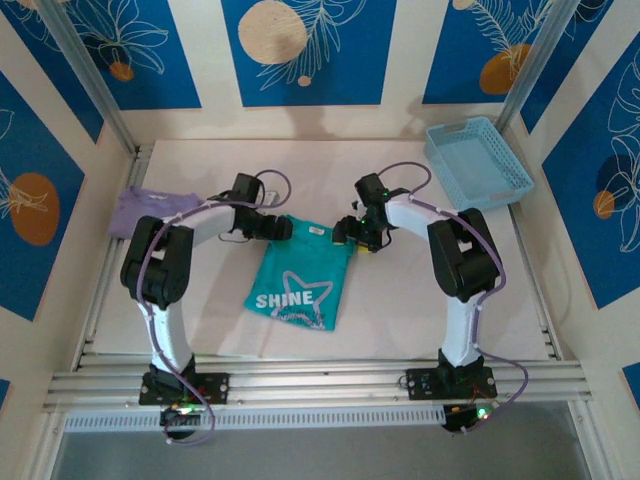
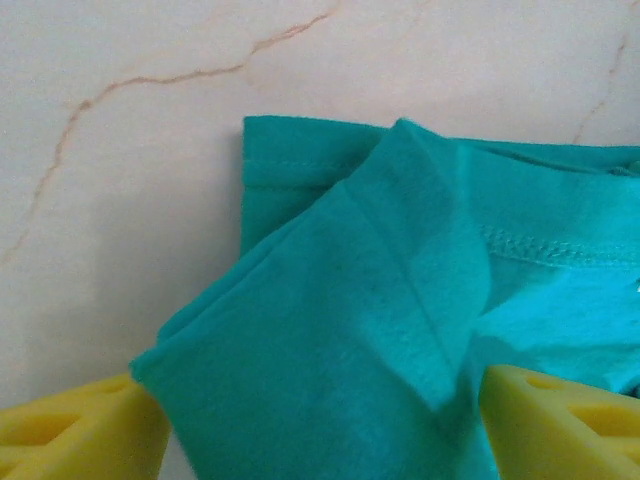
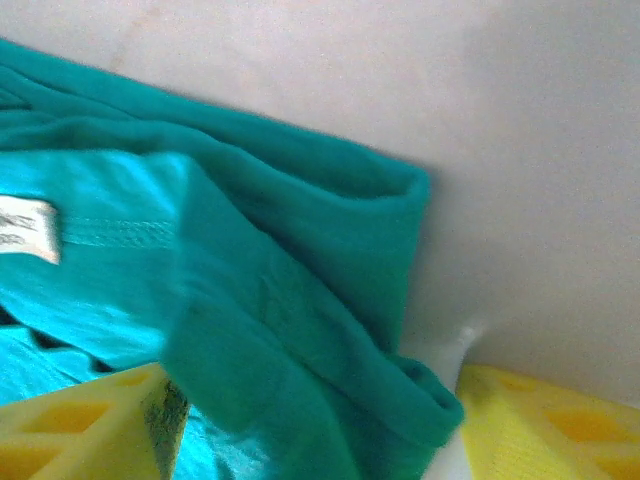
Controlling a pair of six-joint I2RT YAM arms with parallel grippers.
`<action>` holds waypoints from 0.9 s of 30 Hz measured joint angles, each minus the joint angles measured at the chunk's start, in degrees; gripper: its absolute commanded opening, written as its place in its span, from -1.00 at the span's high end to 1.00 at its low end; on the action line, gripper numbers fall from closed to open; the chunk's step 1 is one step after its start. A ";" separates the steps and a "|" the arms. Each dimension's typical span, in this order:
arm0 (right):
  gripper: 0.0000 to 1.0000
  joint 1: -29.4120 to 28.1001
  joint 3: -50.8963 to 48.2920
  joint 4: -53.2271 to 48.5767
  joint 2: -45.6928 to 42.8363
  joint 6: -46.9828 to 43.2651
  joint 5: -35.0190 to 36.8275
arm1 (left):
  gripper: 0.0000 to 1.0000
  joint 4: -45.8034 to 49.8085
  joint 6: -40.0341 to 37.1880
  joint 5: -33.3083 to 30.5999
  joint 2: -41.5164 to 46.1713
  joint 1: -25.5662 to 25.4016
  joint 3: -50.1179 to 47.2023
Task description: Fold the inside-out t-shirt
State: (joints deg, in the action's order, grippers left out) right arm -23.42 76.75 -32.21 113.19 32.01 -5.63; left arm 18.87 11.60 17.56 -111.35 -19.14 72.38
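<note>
Logging the inside-out t-shirt (image 1: 300,280) as lying on the table (image 1: 420,300), about mid-table, between the two arms. Reading it as a teal, roughly rectangular packet, already doubled over on itself, with the collar end pointing toward the far side. Seeing white lettering "SHINE" (image 1: 274,300) and a star outline facing up at the near end. Spotting a small white label (image 1: 316,231) close to the far edge.

Placing the left gripper (image 1: 283,228) at the far left corner of the shirt and the right gripper (image 1: 347,233) at the far right corner, both reaching inward toward each other.

Left wrist view: finding the yellow fingers (image 2: 70,430) standing wide apart, not clamping anything. Noting a folded lobe of teal cloth with a stitched hem lying in the gap, over the pale veined tabletop. Not managing to tell whether the cloth is touching the pads.

Right wrist view: finding the yellow fingers (image 3: 560,420) likewise spread apart, gripping nothing. Noting a rolled cloth edge bunching up between them, beside the white label.

Recording a pale lavender garment (image 1: 150,208) lying at the far left of the table. Recording a light blue basket (image 1: 478,160) sitting at the far right corner, well apart from the shirt.
</note>
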 measured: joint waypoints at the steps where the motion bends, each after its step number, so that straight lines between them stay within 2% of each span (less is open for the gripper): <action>1: -0.38 -0.22 0.66 0.02 0.46 0.02 -0.15 | -0.56 0.11 0.04 0.44 -0.44 0.00 0.46; 5: -0.29 -0.83 3.54 -1.57 2.75 0.31 -0.39 | -0.48 0.13 0.07 1.51 -1.97 0.00 1.22; 9: -0.12 -1.25 5.66 -2.34 4.37 0.46 -0.70 | -0.30 0.26 0.44 2.03 -2.12 0.33 1.44; 18: 0.49 -1.88 6.08 -0.98 5.77 1.29 -2.97 | 0.33 -0.61 1.73 4.24 -3.43 1.92 1.44; 24: 0.77 -1.86 5.27 2.32 5.62 1.49 -3.69 | 0.94 -3.06 2.91 7.82 -5.03 1.99 1.44; 27: 0.85 -1.68 3.43 4.35 4.39 1.42 -3.76 | 1.00 -4.37 3.43 9.49 -5.07 2.12 1.31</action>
State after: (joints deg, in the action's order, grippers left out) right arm -25.10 80.18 -27.86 117.58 33.43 -9.39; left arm 14.50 15.03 27.05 -116.42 -17.02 73.69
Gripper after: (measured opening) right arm 0.097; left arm 0.053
